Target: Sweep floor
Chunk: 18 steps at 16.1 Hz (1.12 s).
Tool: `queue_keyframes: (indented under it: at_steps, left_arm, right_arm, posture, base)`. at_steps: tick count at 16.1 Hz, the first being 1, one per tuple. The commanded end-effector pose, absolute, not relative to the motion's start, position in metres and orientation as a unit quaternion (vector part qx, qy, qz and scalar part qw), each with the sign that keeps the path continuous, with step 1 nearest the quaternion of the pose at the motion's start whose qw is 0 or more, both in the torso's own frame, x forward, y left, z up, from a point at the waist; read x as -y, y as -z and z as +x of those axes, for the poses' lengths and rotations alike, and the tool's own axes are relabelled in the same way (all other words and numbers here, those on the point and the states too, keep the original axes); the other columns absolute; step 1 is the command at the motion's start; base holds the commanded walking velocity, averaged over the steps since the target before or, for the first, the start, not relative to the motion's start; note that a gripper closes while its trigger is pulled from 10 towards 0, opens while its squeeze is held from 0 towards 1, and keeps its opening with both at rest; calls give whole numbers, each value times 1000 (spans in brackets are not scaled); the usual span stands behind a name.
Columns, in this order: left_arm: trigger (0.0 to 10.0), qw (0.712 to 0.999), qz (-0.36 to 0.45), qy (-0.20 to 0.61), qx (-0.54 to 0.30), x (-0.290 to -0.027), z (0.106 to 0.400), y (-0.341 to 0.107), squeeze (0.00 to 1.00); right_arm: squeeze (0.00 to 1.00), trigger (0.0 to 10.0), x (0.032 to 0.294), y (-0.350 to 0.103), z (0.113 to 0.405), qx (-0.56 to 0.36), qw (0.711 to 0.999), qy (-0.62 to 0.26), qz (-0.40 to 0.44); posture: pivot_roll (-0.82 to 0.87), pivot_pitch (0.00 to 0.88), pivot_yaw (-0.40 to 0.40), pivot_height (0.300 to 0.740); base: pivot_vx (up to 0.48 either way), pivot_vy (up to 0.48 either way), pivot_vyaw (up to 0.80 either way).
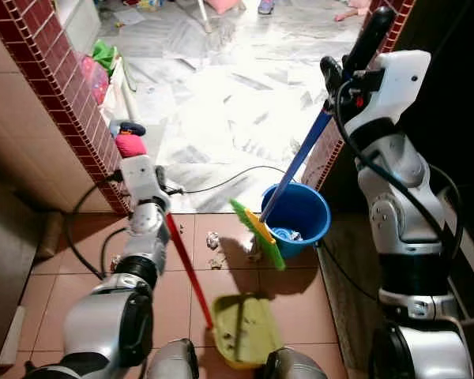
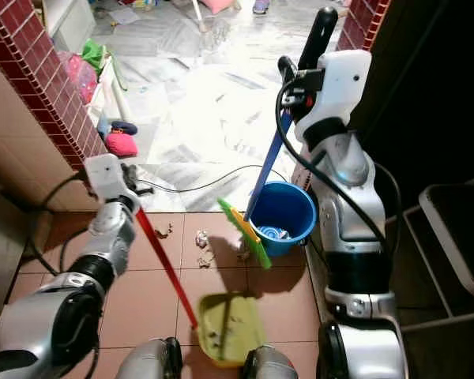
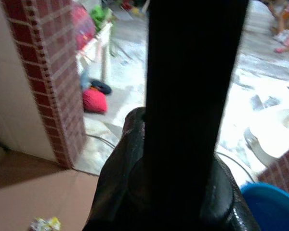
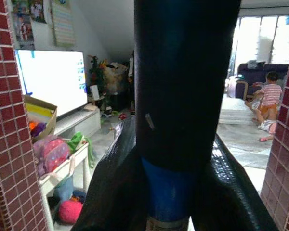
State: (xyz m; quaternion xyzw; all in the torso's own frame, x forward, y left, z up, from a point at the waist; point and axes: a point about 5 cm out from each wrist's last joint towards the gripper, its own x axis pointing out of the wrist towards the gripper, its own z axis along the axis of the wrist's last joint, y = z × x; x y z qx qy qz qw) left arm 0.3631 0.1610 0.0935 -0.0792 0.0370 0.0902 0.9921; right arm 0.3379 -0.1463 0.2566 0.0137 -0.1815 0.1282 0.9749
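My right gripper (image 1: 334, 73) is raised at the right, shut on the blue broom handle (image 1: 299, 162) just below its black grip. The broom's green and yellow head (image 1: 257, 234) rests on the red tiles beside a blue bucket (image 1: 299, 210). My left gripper (image 1: 164, 199) is shut on the top of the dustpan's red handle (image 1: 188, 268). The green dustpan (image 1: 245, 328) lies on the tiles between my feet with a few crumbs in it. Crumpled scraps of litter (image 1: 213, 240) lie on the tiles left of the broom head. The right wrist view has my fingers (image 4: 111, 192) closed around the blue handle (image 4: 168, 192).
Red brick pillars (image 1: 67, 87) flank the opening onto a marble floor (image 1: 229, 103). A black cable (image 1: 221, 181) crosses the threshold. A pink soft toy (image 1: 130, 144) and shelves of clutter stand at the left. Beyond the opening, a person (image 4: 267, 96) sits on the floor.
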Motion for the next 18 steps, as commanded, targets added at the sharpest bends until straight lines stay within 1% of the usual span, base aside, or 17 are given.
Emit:
queue_keyframes:
  at_steps: [1,3,5,8,9,11,12,13,14,15,16,18]
  left_arm:
    - [10000,993,-70,-97,11,-168,368,-111,0]
    - [10000,992,-60,-95,51,-178,368,-124,0]
    - [10000,992,-49,-95,68,-184,367,-131,0]
    - [10000,989,-30,-100,103,-196,361,-142,0]
    - [10000,988,-13,-104,116,-200,358,-146,0]
    - [10000,985,-10,-104,136,-204,353,-155,0]
    - [10000,986,-24,-89,139,-203,352,-158,0]
    - [10000,989,-44,-56,129,-198,353,-157,0]
    - [10000,990,-46,-28,130,-194,351,-158,0]
    - [10000,990,-44,-28,133,-195,350,-159,0]
    - [10000,988,-51,-31,143,-198,348,-164,0]
    - [10000,985,-46,-54,159,-210,345,-176,0]
  right_arm:
    - [0,10000,145,-264,332,200,971,-133,6]
    - [0,10000,145,-248,325,181,973,-140,-16]
    - [0,10000,143,-231,319,177,968,-159,-74]
    - [0,10000,143,-197,316,151,967,-167,-122]
    - [0,10000,137,-195,315,152,963,-178,-133]
    - [0,10000,124,-188,313,138,962,-200,-126]
    - [0,10000,120,-182,312,121,963,-205,-124]
    - [0,10000,119,-177,312,106,964,-207,-129]
    - [0,10000,120,-170,311,93,964,-204,-142]
    - [0,10000,121,-168,311,86,965,-202,-145]
    - [0,10000,125,-154,312,52,966,-198,-160]
    - [0,10000,143,-106,306,-36,955,-188,-225]
  posture:
    - [-135,64,-1,740]
    - [-127,62,-7,740]
    - [-123,60,-9,740]
    - [-86,62,-19,740]
    - [-67,66,-23,740]
    - [-56,64,-30,740]
    - [-48,62,-35,740]
    - [-41,60,-38,740]
    - [-39,59,-38,740]
    - [-39,59,-38,740]
    - [-38,57,-34,740]
    - [-29,53,-33,740]
  base:
    - [0,0,0]
    - [0,0,0]
    - [0,0,0]
    - [0,0,0]
    - [0,0,0]
    - [0,0,0]
    - [0,0,0]
    - [0,0,0]
    - [0,0,0]
    - [0,0,0]
    - [0,0,0]
    - [0,0,0]
